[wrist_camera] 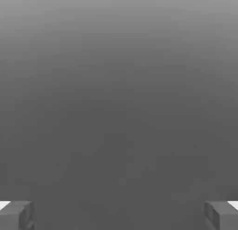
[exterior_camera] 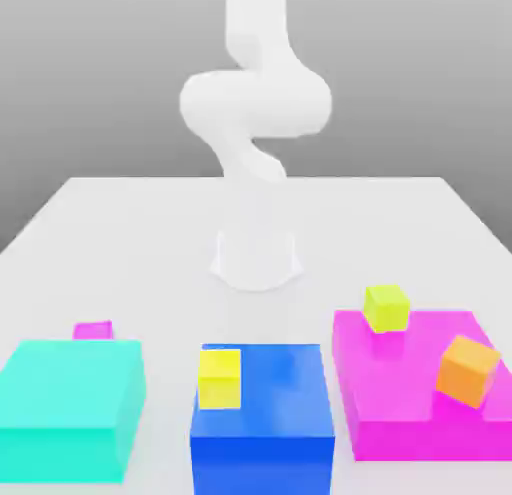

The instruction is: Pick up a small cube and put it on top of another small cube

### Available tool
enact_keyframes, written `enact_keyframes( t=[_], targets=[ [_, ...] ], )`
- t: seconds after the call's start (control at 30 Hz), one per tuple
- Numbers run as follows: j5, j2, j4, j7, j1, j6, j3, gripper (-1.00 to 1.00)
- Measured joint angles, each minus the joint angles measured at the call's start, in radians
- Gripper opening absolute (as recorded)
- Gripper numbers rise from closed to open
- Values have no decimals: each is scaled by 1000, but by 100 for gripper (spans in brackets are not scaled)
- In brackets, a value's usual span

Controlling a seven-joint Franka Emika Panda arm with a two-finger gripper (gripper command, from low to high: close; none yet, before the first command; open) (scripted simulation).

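Item: two-finger gripper [wrist_camera: 119,215], jaws wide, empty. Step: approach not begun. Next, you descend over the small glossy magenta cube [exterior_camera: 93,330] behind the large cyan block [exterior_camera: 70,408].

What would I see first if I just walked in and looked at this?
Three big bright blocks in a row up front: a cyan block at the exterior view's left, a blue block in the middle, a magenta block at the right. Little cubes sit around them: a yellow cube on the blue one, a yellow-green cube and an orange cube on the magenta one, and a small magenta cube behind the cyan one.
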Motion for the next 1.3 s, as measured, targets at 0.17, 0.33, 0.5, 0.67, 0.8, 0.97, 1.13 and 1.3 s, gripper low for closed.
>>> enact_keyframes(
  t=[0.17, 0.33, 0.5, 0.67, 0.8, 0.97, 1.13, 1.3],
  targets=[
    [-99, 133, -89, -81, -66, 84, -50, 0],
    [-175, 261, -175, -174, -127, 164, -125, 0],
    [-220, 387, -261, -290, -180, 247, -219, 0],
    [-218, 512, -349, -439, -220, 336, -326, 0],
    [-155, 613, -423, -603, -239, 414, -408, 0],
    [86, 755, -491, -892, -284, 519, -425, 0],
    [361, 933, -460, -1101, -424, 651, -212, 0],
    [410, 992, -448, -1142, -499, 698, -127, -100]
  ],
)
